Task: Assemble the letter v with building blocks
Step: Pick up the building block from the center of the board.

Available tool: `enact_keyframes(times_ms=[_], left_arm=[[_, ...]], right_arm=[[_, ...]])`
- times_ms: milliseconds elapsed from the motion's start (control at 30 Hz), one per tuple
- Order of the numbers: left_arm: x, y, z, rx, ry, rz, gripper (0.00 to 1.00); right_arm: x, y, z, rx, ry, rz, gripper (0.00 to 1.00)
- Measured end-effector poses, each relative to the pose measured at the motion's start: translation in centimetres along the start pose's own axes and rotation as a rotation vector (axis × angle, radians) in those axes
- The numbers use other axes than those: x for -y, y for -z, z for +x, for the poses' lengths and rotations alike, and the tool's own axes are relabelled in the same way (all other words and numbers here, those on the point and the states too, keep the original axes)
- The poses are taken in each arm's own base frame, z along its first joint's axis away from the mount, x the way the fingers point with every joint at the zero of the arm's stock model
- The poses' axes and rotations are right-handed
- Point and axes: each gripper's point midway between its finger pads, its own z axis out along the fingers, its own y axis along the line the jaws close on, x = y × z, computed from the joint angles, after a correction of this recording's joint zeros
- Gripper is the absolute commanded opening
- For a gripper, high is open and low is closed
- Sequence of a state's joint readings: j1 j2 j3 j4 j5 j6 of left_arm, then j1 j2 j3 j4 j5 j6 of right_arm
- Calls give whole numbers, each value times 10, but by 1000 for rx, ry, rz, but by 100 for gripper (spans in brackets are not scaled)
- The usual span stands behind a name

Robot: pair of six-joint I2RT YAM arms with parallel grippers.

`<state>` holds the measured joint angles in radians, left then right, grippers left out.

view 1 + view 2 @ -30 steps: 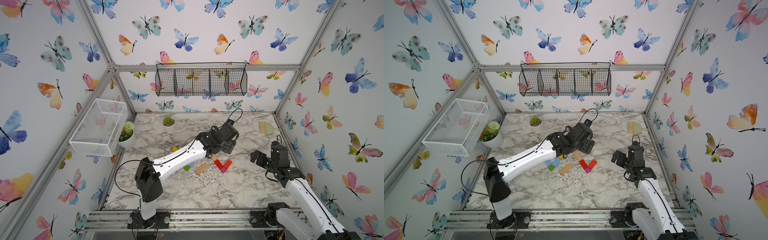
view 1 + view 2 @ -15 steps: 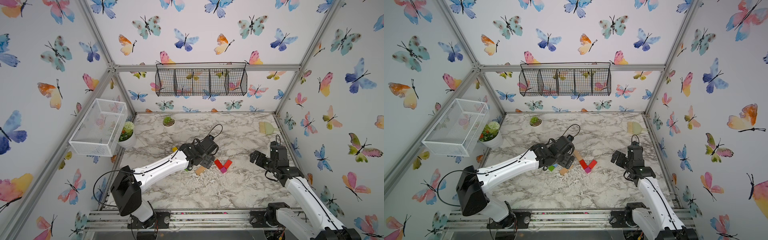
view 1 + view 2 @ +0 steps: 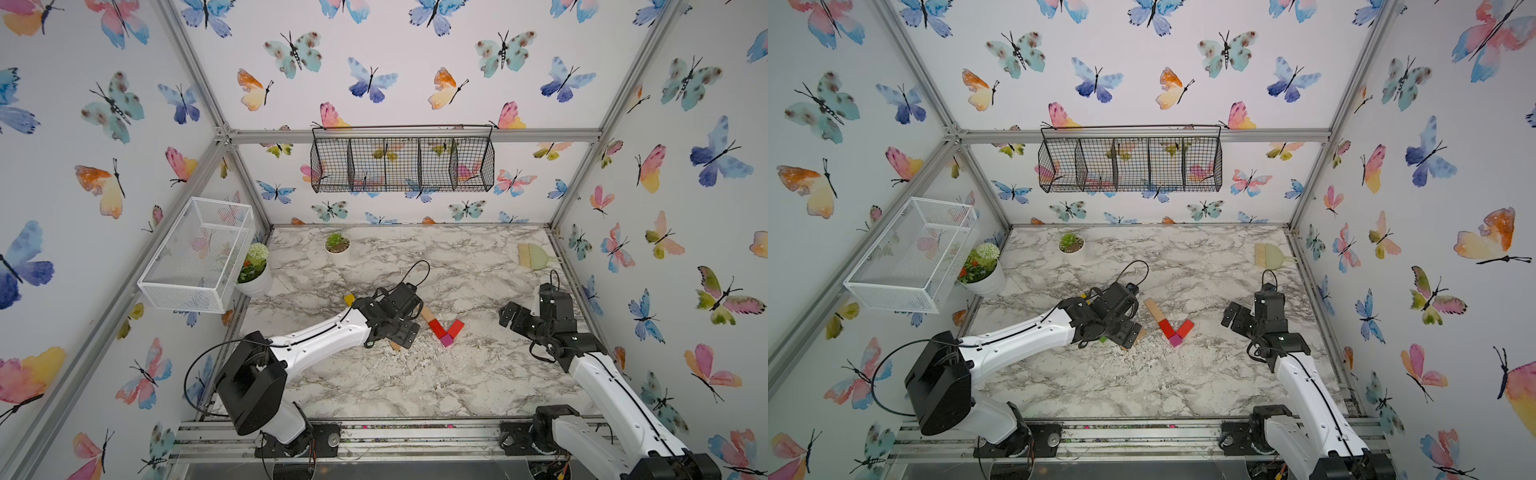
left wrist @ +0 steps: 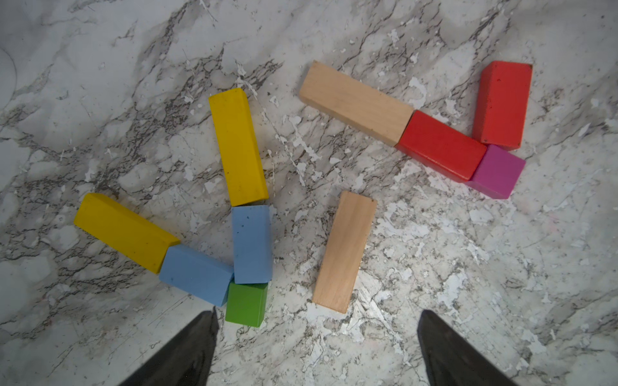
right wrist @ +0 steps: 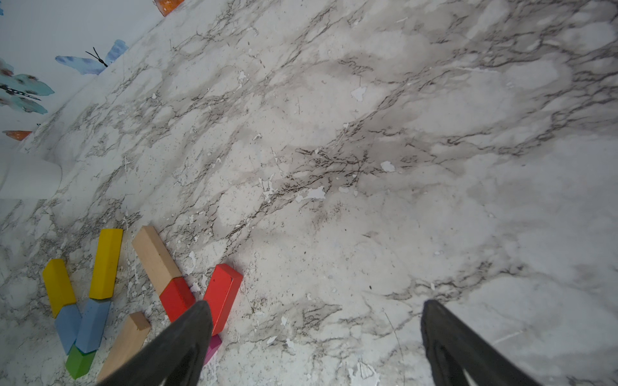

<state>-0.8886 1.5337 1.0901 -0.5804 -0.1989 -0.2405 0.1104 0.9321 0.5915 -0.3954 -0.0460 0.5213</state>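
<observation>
landmark: magenta cube (image 4: 498, 172), flat on marble table (image 3: 415, 386), roughly mid-table in both top views
red bar A (image 4: 441, 145): flat, one end touching magenta cube, runs from it toward back wall and robot's left
lined tan bar (image 4: 356, 102): end to end with red bar A on the end away from magenta cube, same slant
red bar B (image 4: 503, 103): flat, end against magenta cube, runs from it toward back and robot's right; makes a V with red bar A
loose tan bar (image 4: 344, 252): flat, near magenta cube on robot's left, touching no block
green cube (image 4: 246, 304): further to robot's left of magenta cube than loose tan bar
blue bar A (image 4: 251, 244), blue bar B (image 4: 195, 274): both touch green cube and splay apart from it
yellow bar A (image 4: 238, 147): butts far end of blue bar A
yellow bar B (image 4: 123, 232): butts far end of blue bar B
top views: green-cube group mostly hidden under left arm
left gripper (image 4: 317, 314): jaws wide apart, nothing held; hangs above table on robot's left of magenta cube, loose tan bar just beyond the gap
right gripper (image 5: 316, 304): jaws spread wide, empty; well apart from magenta cube on robot's right, over bare marble
</observation>
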Motion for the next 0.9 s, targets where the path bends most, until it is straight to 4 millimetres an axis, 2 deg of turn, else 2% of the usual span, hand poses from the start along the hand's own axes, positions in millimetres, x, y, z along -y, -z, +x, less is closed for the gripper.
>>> enact_keyframes(times_ms=[233, 600, 900], left_arm=[[-3, -13, 13, -23, 27, 19, 94], [-3, -24, 16, -33, 38, 24, 92], [2, -42, 25, -78, 32, 35, 89]], right_arm=[[-1, 0, 0, -2, 2, -3, 100], [-1, 0, 1, -3, 3, -6, 100], [-1, 0, 1, -3, 3, -6, 100]])
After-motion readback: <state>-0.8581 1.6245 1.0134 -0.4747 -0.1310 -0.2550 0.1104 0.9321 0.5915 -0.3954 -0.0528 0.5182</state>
